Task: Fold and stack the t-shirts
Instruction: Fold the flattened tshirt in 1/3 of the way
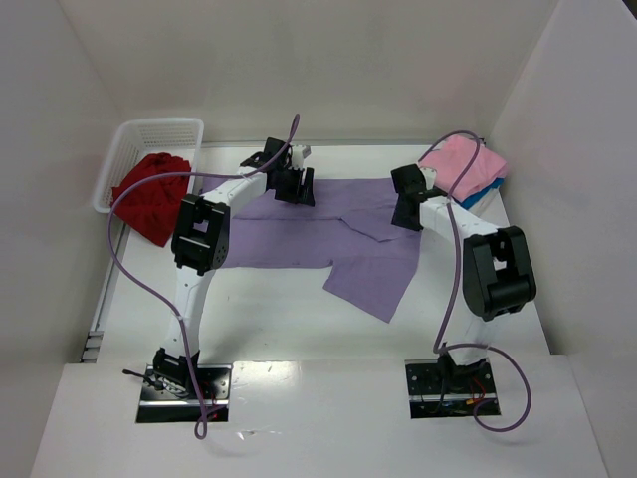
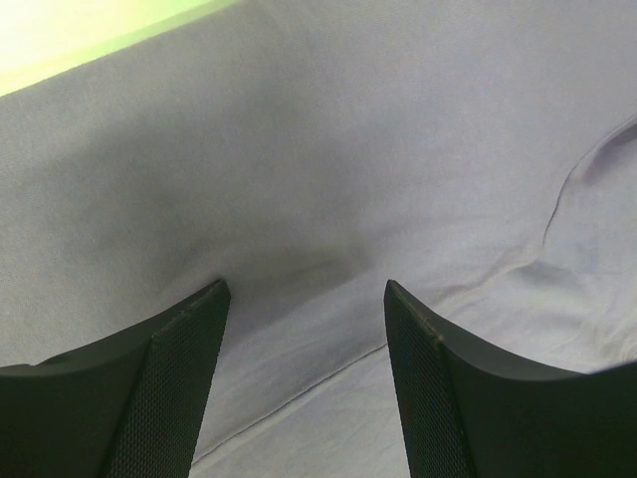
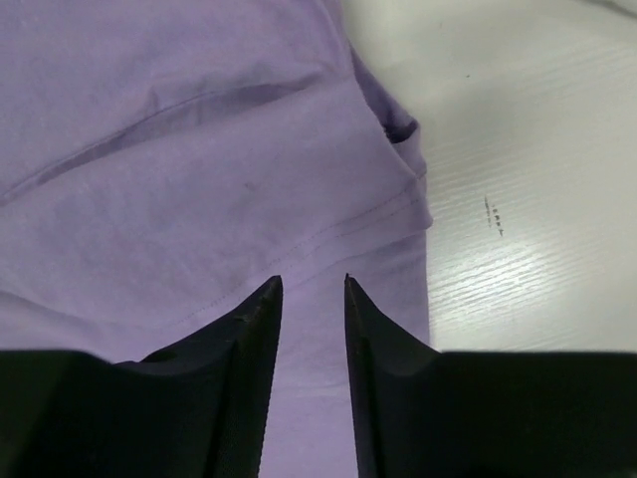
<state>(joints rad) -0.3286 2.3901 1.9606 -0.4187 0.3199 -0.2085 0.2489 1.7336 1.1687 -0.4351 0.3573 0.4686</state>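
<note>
White walls [image 1: 299,60] are closing in a pale tabletop [image 1: 279,319] in the top external view, where the lavender t-shirt [image 1: 368,264] is lying spread across the middle, one part reaching toward the near edge. Both arms are leaning over it and hiding stretches of cloth. The left gripper [image 1: 295,187] is sitting at the shirt's far edge and the right gripper [image 1: 406,214] near its right side, their fingertips too small and dark here to judge. At the far left corner the white basket [image 1: 159,124] is holding the deep red t-shirt [image 1: 149,194], which is spilling over the near rim. At the far right corner the pink t-shirt [image 1: 463,164] is lying folded on the bright blue t-shirt [image 1: 483,197], which is showing only a sliver. In the left wrist view, lavender cloth is filling nearly the whole frame. The left claw's fingers [image 2: 179,378] are standing spread wide with nothing between them, and whether the tips are touching the fabric is unclear. In the right wrist view, the right claw's fingers [image 3: 249,339] are standing only slightly parted over a seamed edge of the lavender shirt, pinching nothing, with bare tabletop showing to the right.
</note>
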